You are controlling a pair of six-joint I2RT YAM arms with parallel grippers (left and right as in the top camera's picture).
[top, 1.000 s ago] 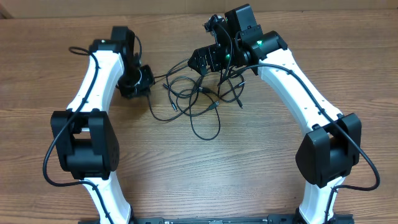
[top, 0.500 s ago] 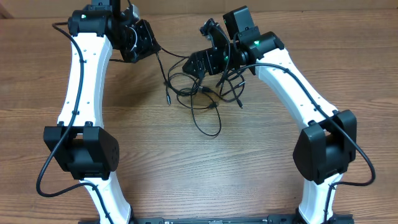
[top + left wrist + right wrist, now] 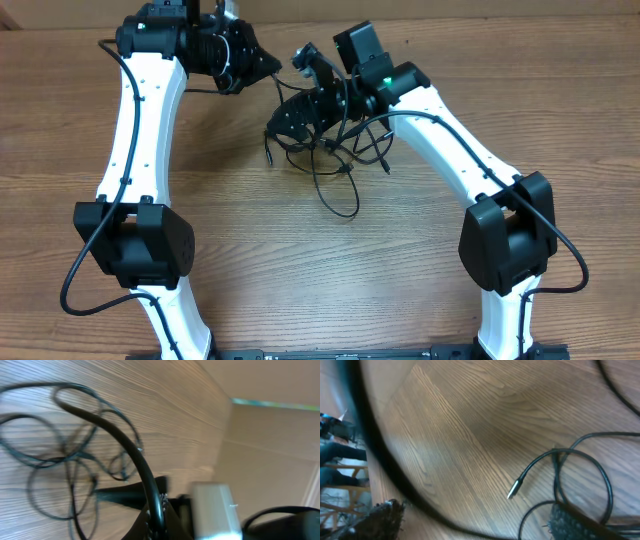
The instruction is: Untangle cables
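The cables lie as a tangle of thin black loops at the table's middle back, one loop reaching toward the front. My left gripper is at the far back, shut on one cable that hangs slack from its jaws down to the tangle. My right gripper hovers open over the tangle's left side. In the right wrist view its fingers stand wide apart, and a blurred black cable crosses between them. A silver-tipped plug end lies on the wood.
The wooden table carries only the cables. Both white arms arch over its left and right sides, their bases at the front edge. A beige wall runs behind the back edge.
My left gripper has swung from beside the tangle to the far back, lifting its cable. The right gripper has moved left over the tangle, and the loops have shifted slightly.
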